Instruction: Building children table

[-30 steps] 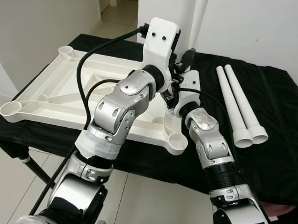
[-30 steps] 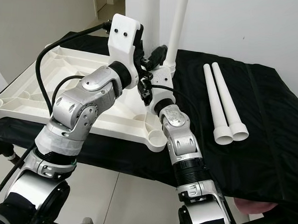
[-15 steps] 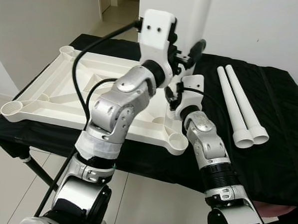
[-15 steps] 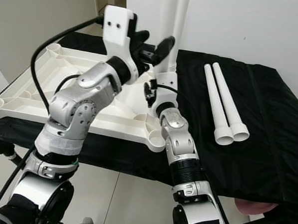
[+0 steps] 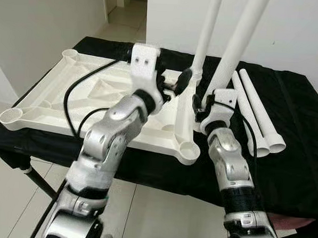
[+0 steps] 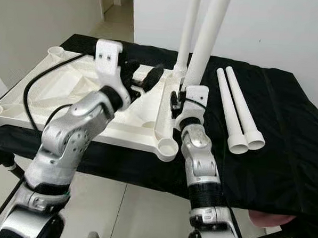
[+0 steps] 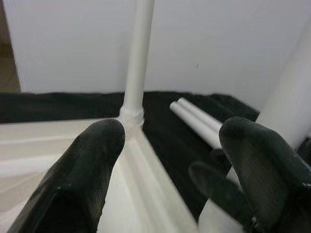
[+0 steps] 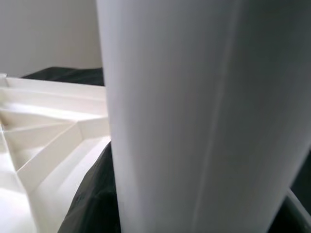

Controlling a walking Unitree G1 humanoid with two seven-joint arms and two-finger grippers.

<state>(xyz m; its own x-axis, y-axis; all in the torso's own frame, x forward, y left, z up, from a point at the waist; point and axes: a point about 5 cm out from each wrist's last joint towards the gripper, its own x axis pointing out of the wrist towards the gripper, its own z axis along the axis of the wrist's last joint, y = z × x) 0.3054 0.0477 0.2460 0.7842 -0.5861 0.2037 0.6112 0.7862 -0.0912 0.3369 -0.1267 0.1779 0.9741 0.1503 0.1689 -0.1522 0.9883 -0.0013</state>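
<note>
Leg-fitting stage: right gripper [image 6: 182, 97] clamps a leg [image 6: 207, 39], left gripper [image 7: 170, 160] spread open; next, seat it in the near corner socket [image 6: 167, 146].

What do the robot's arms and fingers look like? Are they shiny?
Yes, quite shiny. Both arms are silver metal in rounded segments, with black bands at the joints. The left arm has a black cable looping alongside it and a boxy white wrist block with two small dark dots. The right arm has a white wrist block too. The left gripper has long, rounded, matte black fingers.
</note>
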